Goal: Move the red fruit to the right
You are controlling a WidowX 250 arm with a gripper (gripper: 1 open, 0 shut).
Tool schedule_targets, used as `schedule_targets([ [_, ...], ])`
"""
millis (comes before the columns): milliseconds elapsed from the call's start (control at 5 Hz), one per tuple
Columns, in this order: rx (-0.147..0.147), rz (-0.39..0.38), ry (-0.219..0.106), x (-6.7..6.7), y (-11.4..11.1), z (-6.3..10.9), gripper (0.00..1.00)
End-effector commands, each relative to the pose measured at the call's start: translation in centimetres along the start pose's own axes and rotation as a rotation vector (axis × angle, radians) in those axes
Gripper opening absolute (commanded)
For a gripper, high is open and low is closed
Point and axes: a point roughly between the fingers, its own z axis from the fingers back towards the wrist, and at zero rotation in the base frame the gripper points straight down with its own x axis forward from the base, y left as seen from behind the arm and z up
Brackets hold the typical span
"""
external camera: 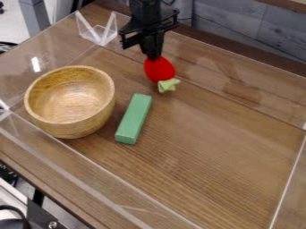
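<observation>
End effector (150,55) pressed together — against 1 red fruit (159,69), green cap nearest camera.

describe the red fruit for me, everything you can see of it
The red fruit is a small, rounded toy, bright red and smooth-looking, with a pale green leafy cap at its lower right end. It hangs a little above the wooden table, cap toward the camera side, right of the bowl and just above the green block in the picture. The gripper's fingertips are at its upper end, holding it.
</observation>
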Motion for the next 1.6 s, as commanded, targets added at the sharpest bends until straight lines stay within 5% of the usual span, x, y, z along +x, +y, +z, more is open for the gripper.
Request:
schedule_targets([
  [0,-0.032,0.009,-0.060,0.4,-0.5,0.0,0.00],
  [400,-0.026,0.064,-0.077,0.4,0.4,-2.0,0.00],
  [1200,-0.044,0.094,-0.086,0.1,-0.9,-0.9,0.00],
  [1400,-0.046,0.138,-0.092,1.3,-0.8,-0.8,0.00],
])
